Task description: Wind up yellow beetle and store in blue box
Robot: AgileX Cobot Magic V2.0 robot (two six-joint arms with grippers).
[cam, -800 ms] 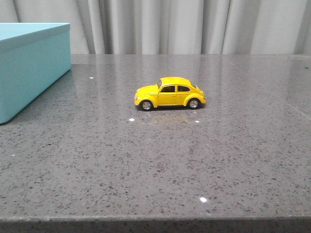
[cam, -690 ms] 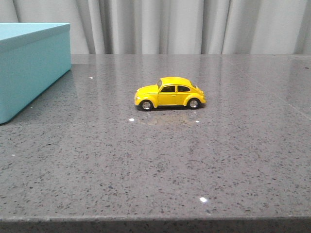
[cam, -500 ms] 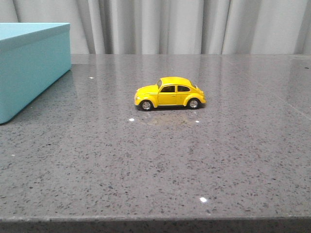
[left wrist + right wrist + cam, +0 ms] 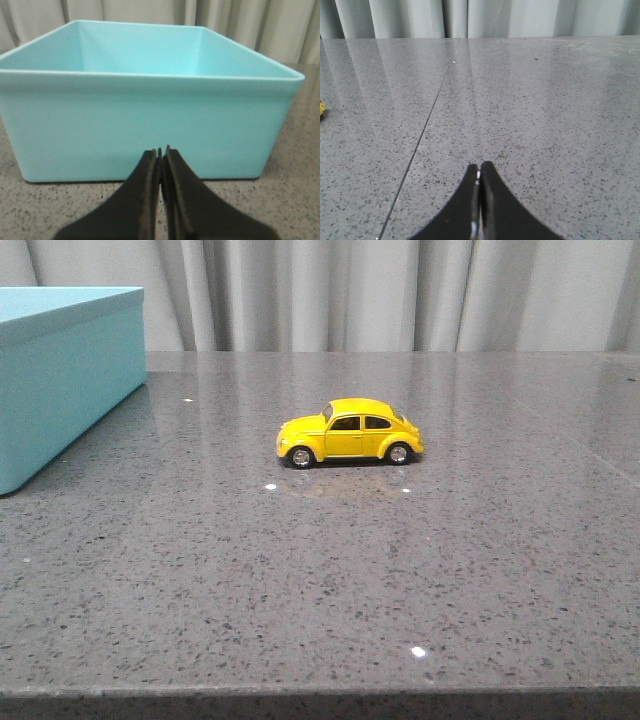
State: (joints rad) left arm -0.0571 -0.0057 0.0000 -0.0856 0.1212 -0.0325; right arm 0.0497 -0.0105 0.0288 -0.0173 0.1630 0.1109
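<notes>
The yellow beetle (image 4: 349,433) stands on its wheels in the middle of the grey speckled table, nose to the left; a sliver of it shows at the edge of the right wrist view (image 4: 321,109). The blue box (image 4: 60,380) sits at the far left, open at the top and empty inside in the left wrist view (image 4: 145,115). My left gripper (image 4: 162,150) is shut and empty, low over the table just in front of the box's near wall. My right gripper (image 4: 479,165) is shut and empty over bare table, well away from the car. Neither gripper shows in the front view.
The grey stone table (image 4: 330,570) has a front edge near the bottom of the front view. A thin seam (image 4: 422,135) runs across its top. Grey curtains (image 4: 380,295) hang behind the table.
</notes>
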